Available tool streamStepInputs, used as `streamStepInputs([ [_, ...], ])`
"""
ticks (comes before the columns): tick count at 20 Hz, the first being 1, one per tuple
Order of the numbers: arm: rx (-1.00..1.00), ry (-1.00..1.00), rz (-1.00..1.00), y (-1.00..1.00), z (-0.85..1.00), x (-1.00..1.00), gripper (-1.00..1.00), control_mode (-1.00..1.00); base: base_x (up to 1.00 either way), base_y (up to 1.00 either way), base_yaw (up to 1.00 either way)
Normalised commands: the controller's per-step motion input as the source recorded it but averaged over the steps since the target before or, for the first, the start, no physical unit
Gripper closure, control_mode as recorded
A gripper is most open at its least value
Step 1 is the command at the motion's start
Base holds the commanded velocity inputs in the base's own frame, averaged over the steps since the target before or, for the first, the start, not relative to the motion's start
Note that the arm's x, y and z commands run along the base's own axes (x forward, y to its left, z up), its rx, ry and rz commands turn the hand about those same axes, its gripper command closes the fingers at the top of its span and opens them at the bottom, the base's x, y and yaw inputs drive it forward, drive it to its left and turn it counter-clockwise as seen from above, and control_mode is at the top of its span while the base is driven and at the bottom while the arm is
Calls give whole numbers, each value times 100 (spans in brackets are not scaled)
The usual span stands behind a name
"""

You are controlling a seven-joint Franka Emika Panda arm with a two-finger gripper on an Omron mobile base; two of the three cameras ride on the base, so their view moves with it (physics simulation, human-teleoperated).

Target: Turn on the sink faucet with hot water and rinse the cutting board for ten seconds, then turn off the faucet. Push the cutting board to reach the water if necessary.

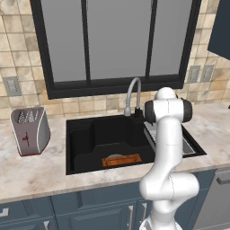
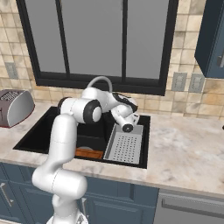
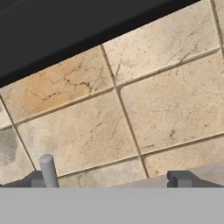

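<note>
The grey gooseneck sink faucet (image 1: 133,91) arches over the back rim of the black sink (image 1: 81,134); no water shows at its spout. The orange-brown cutting board (image 1: 121,160) lies flat on the floor of the left compartment, near the front wall, and also shows past my arm as cutting board (image 2: 89,153). My hand (image 2: 125,116) hovers over the back right part of the sink by the faucet's base, pointing at the tiled wall. In the hand view my gripper (image 3: 109,181) is open, fingertips (image 3: 180,178) wide apart. A short grey rod (image 3: 48,169) stands just inside the left tip.
A grey perforated metal rack (image 2: 124,146) fills the sink's right compartment. A silver toaster (image 1: 30,130) stands on the marble counter (image 1: 31,173) to the left. A dark-framed window (image 1: 117,40) and tiled wall (image 3: 131,109) rise close behind the faucet.
</note>
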Motion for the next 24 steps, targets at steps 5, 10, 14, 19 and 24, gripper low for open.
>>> streamStepInputs([
  [5,8,0,0,-100,0,-41,-100,-100,0,0,0],
  [10,5,0,0,-100,0,-25,-100,-100,0,0,0],
  [14,4,0,1,-100,0,-2,-100,-100,0,0,0],
  [19,4,0,2,-100,0,0,-100,-100,0,0,0],
  [24,2,0,1,-100,0,-3,-100,-100,0,0,0],
])
